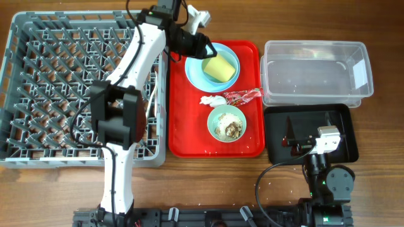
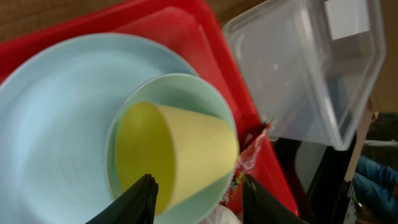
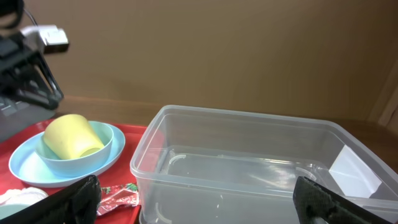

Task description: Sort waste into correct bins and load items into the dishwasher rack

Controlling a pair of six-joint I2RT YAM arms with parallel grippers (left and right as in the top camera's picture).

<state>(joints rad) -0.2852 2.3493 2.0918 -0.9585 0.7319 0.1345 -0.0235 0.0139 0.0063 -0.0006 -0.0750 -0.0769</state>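
Note:
A yellow cup lies on its side in a light blue bowl on a light blue plate on the red tray. My left gripper is open just above the plate; in the left wrist view its fingers straddle the cup and the bowl rim. A white napkin, a red wrapper and a mint-green bowl with food scraps lie on the tray. My right gripper is open and empty over the black tray. Spoon and fork are out of view.
The grey dishwasher rack fills the left side. The red tray lies in the middle. The clear tub stands at the back right, also in the right wrist view, with a few crumbs in it.

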